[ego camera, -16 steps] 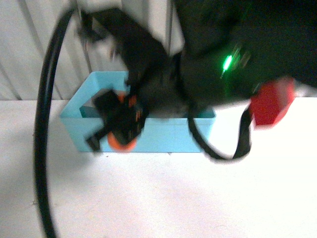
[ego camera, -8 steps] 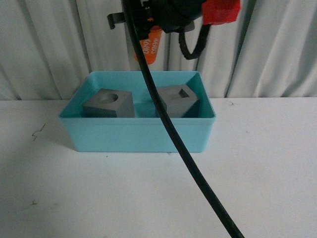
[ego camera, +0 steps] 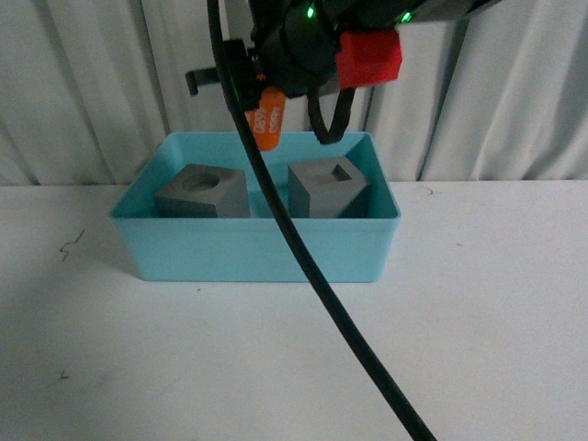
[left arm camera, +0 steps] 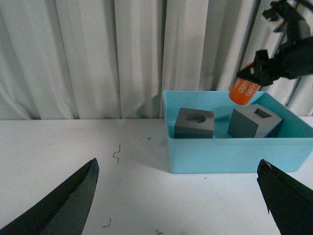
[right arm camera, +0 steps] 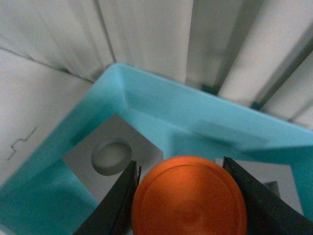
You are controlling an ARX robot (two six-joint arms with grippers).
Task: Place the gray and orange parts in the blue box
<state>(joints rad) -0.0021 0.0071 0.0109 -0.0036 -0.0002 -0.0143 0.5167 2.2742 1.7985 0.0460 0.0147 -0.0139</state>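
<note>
The blue box (ego camera: 257, 248) stands on the white table before the curtain. Two gray cubes lie inside: one with a round recess (ego camera: 203, 191) on the left, one with a square recess (ego camera: 328, 186) on the right. My right gripper (ego camera: 266, 115) hangs above the box's back middle, shut on the orange cylinder (ego camera: 267, 119) with white lettering. In the right wrist view the orange cylinder (right arm camera: 188, 198) fills the gap between the fingers, to the right of the round-recess cube (right arm camera: 111, 156). My left gripper (left arm camera: 178, 196) is open over bare table, short of the box (left arm camera: 234, 152).
A black cable (ego camera: 303, 248) sweeps across the front view from top to bottom, in front of the box. White curtains (ego camera: 83, 83) close off the back. Small dark marks (left arm camera: 117, 154) dot the table left of the box.
The right arm, blurred and low in front of the box a second ago, rose, then came down slightly; the orange cylinder now hangs higher, near the box's back rim.
</note>
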